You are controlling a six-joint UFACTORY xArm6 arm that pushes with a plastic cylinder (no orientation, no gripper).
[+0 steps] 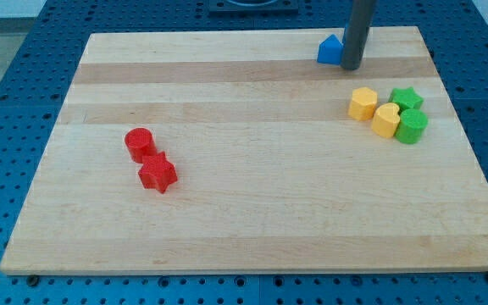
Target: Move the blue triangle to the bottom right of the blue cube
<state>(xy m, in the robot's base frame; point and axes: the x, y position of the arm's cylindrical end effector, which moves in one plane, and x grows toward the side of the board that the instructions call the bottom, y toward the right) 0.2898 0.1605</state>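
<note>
A blue block (329,51), pointed at its top like a triangle, sits near the top edge of the wooden board (252,212), right of centre. My tip (351,66) stands right against its right side, partly covering it. A separate blue cube shows partly; the rod hides the rest of it.
A cluster at the view's right holds a yellow hexagon (363,103), a yellow heart-like block (386,120), a green star (407,98) and a green round block (413,127). A red cylinder (140,143) and a red star (158,174) sit at left of centre.
</note>
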